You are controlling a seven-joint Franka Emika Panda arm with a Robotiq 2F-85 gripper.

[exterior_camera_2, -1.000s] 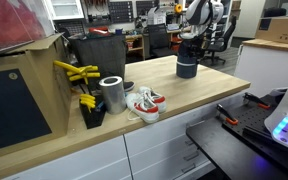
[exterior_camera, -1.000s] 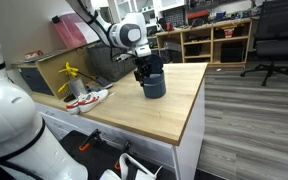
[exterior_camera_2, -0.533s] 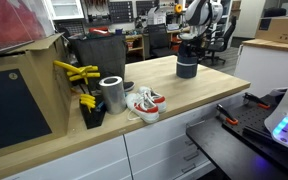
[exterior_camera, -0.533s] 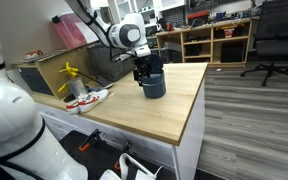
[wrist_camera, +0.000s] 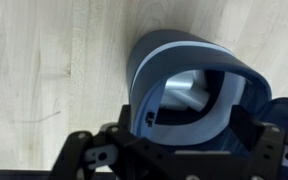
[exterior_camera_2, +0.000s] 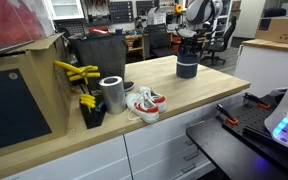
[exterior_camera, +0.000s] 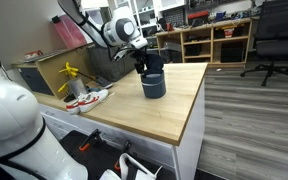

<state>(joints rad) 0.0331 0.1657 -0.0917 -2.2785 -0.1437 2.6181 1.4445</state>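
Presently listed, one worktop and its contents.

1. Dark slate-blue cylindrical cup with a paler blue rim (exterior_camera: 154,86) (exterior_camera_2: 187,68) (wrist_camera: 144,95). It stands upright toward the far end of the pale wooden worktop (exterior_camera: 174,120) and close to its edge. The wrist view shows a dull silvery piece (wrist_camera: 191,95) lying inside; what it is cannot be told.
2. Black two-fingered gripper (exterior_camera: 146,66) (exterior_camera_2: 189,45) (wrist_camera: 179,150). Its jaws are spread wide and it holds nothing. It hangs directly above the cup's mouth, low over the rim. Whether a finger grazes the rim cannot be told.
3. White-and-red sneakers (exterior_camera_2: 144,103), shiny metal can (exterior_camera_2: 111,93) and yellow-handled tools (exterior_camera_2: 74,72). All are grouped at the near end, well apart from the cup.

Hazards, as judged:
- The cup sits near the table edge, so a sideways nudge from a finger could slide or tip it toward the floor.
- If the gripper descends off-centre, a fingertip could land on the rim rather than straddle the wall, which would press the cup over or jam it.
- The wall looks smooth and curved, so a shallow pinch may slip and spill the loose piece inside.
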